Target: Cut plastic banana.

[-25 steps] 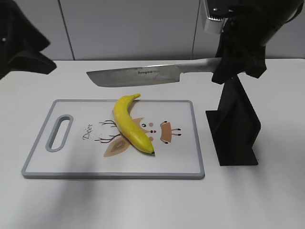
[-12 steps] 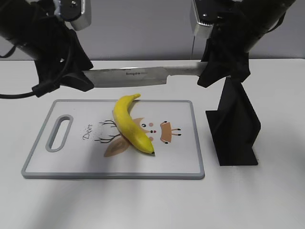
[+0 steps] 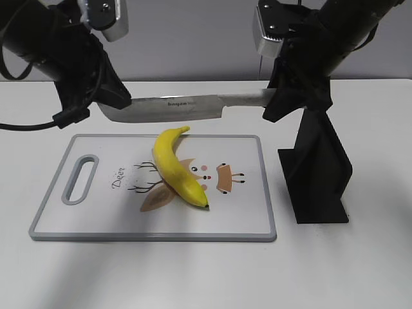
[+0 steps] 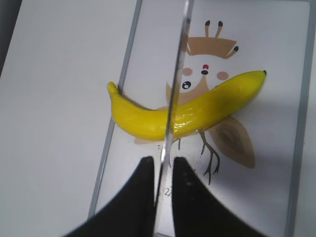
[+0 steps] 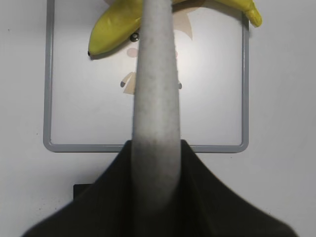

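The plastic banana (image 3: 175, 168) lies on the cutting board (image 3: 96, 225), stem towards the far edge. A big knife (image 3: 180, 106) hangs level in the air above it. My right gripper (image 3: 273, 96) is shut on the knife's grey handle (image 5: 155, 89). My left gripper (image 3: 119, 103) sits at the blade's tip end, its jaws (image 4: 163, 165) closed on the blade's spine. In the left wrist view the blade (image 4: 180, 49) crosses over the banana (image 4: 207, 106) near its middle. The right wrist view shows the banana (image 5: 111, 32) beyond the handle.
A black knife stand (image 3: 318, 174) stands on the white table right of the board. The board has a handle slot (image 3: 78, 180) at its left end and a deer print in the middle.
The left arm has come in from the left and closed on the blade's tip end. The knife has shifted left and a little lower towards the banana.
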Controlling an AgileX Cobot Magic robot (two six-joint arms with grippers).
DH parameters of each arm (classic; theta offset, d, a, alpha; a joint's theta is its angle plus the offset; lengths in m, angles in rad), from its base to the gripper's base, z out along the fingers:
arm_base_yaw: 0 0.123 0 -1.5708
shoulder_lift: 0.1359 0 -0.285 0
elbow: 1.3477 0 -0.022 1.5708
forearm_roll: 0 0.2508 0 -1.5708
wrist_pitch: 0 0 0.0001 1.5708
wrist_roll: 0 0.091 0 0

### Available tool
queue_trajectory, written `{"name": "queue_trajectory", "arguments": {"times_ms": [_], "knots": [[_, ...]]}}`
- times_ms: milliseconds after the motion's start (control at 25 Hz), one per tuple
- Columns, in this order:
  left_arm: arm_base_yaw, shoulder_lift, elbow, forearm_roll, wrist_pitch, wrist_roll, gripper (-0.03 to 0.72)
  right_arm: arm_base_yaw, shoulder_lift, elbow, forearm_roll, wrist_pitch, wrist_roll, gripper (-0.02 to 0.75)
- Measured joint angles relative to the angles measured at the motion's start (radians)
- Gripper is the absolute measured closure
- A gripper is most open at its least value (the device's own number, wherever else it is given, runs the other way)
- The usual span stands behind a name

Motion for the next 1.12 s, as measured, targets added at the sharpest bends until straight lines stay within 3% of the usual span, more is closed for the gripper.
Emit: {"name": "queue_trajectory", "arguments": {"times_ms": [120,440,560,760,840,960,1080,1120], "knots": [[0.000,0.002,0.000,0.005,-0.002,0.007,0.680,0.000,0.000,0.000,0.003,-0.003,-0.005,0.559],[0.000,0.015,0.000,0.042,-0.001,0.009,0.679,0.000,0.001,0.000,0.053,-0.016,-0.044,0.559],[0.000,0.018,0.000,0.040,-0.002,0.007,0.598,0.000,0.001,0.000,0.075,-0.016,-0.045,0.559],[0.000,0.019,0.000,0.038,-0.002,0.006,0.351,0.000,0.001,0.000,0.099,-0.020,-0.056,0.559],[0.000,0.019,0.000,0.037,-0.002,0.006,0.319,0.000,0.001,0.000,0.100,-0.020,-0.059,0.559],[0.000,0.019,0.000,0.037,-0.003,0.006,0.365,0.000,0.001,0.000,0.096,-0.024,-0.062,0.559],[0.000,0.019,0.000,0.039,-0.006,0.006,0.585,0.000,0.001,0.000,0.084,-0.028,-0.064,0.559],[0.000,0.019,0.000,0.042,-0.009,0.006,0.628,0.000,0.001,0.000,0.083,-0.028,-0.064,0.559]]}}
